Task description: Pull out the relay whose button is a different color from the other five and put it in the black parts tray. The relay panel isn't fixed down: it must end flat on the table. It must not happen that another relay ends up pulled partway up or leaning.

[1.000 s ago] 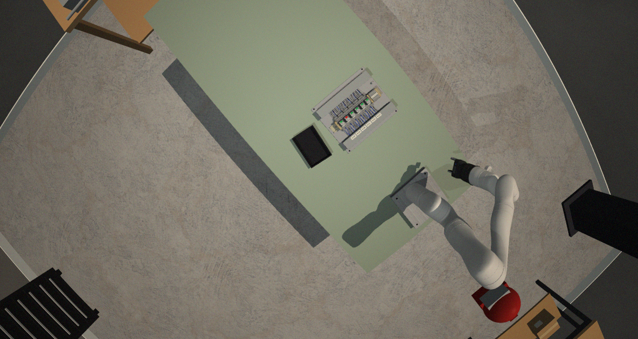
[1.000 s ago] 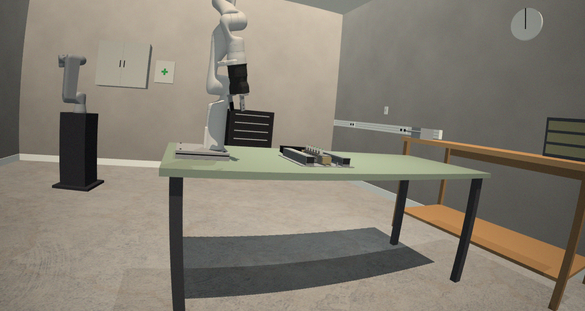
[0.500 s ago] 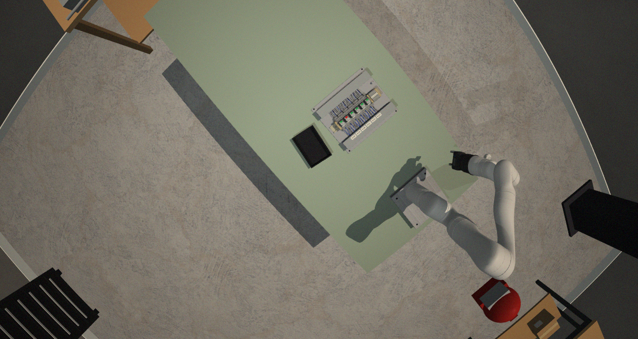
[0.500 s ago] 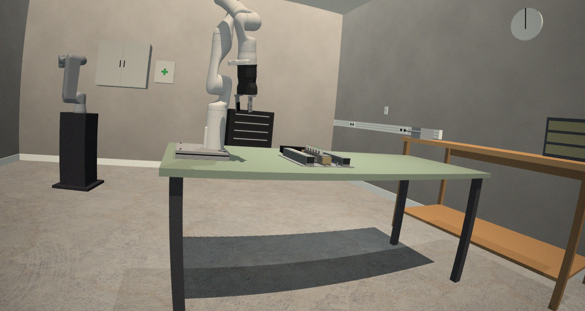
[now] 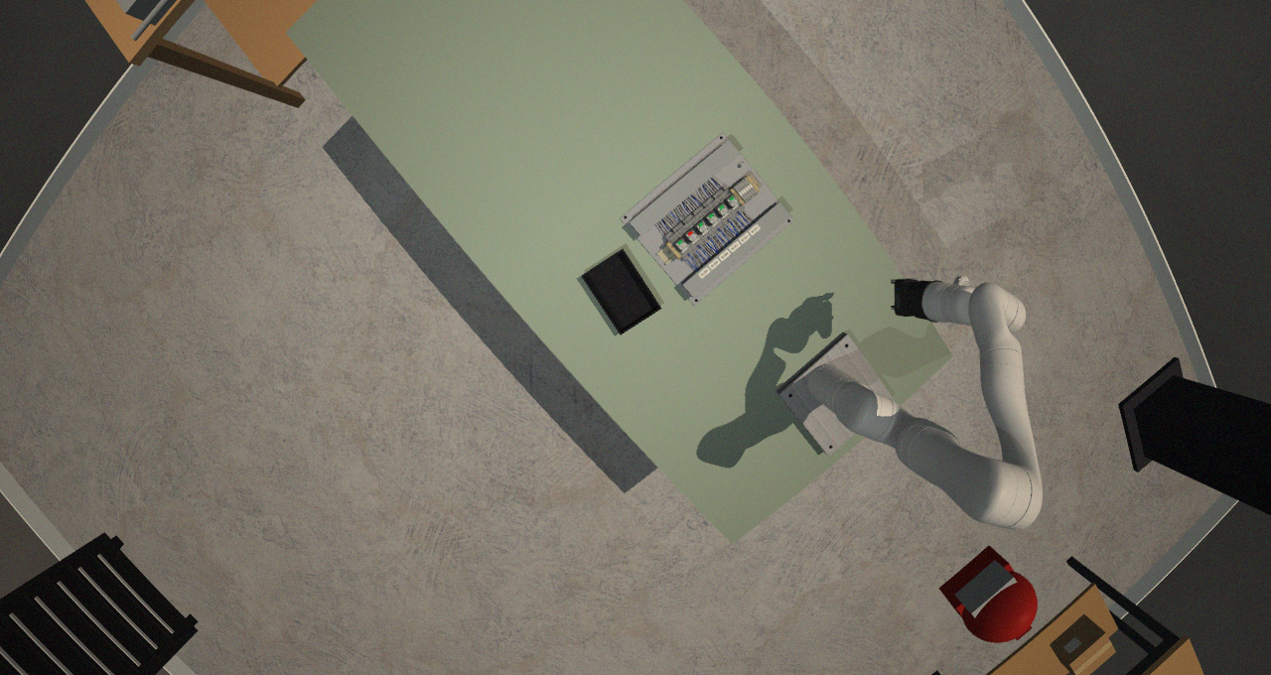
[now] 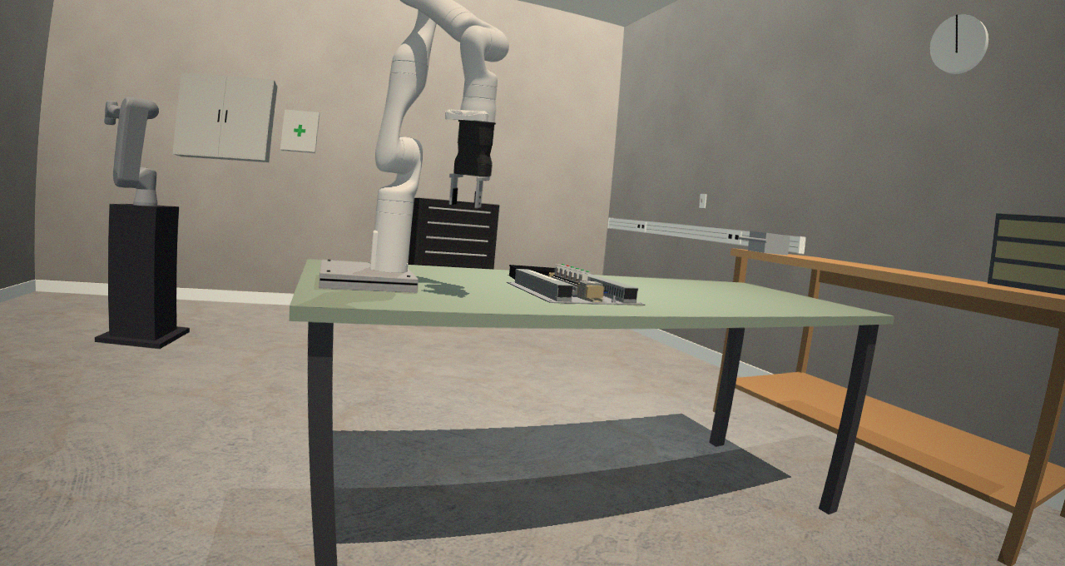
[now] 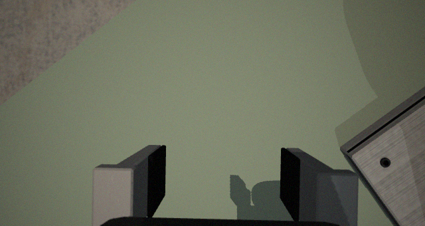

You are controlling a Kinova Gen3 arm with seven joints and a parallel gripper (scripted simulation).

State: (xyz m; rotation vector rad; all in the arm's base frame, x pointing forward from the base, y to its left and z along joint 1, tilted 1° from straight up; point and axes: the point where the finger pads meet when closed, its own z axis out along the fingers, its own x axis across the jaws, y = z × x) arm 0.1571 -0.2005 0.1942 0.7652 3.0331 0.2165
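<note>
Six relays seated in relay panel (image 5: 706, 217), flat mid-table (image 5: 497, 93) near one long edge; odd red-button relay (image 5: 686, 239) unpulled. Black parts tray (image 5: 620, 290) beside panel, apparently unfilled. Hand (image 6: 468, 188) open, holding nothing, high near base-end corner. Everything left.

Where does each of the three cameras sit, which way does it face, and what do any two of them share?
Top: overhead, facing straight down on the green table, relay panel, black parts tray; whole arm visible.
Exterior: low in the room off one long side of the table, facing across it, base plate at the left; whole arm and gripper.
Wrist: on the gripper, facing down at the table; only open, empty fingers and a base plate corner show.
Top and exterior share the panel; all three share the base plate.
</note>
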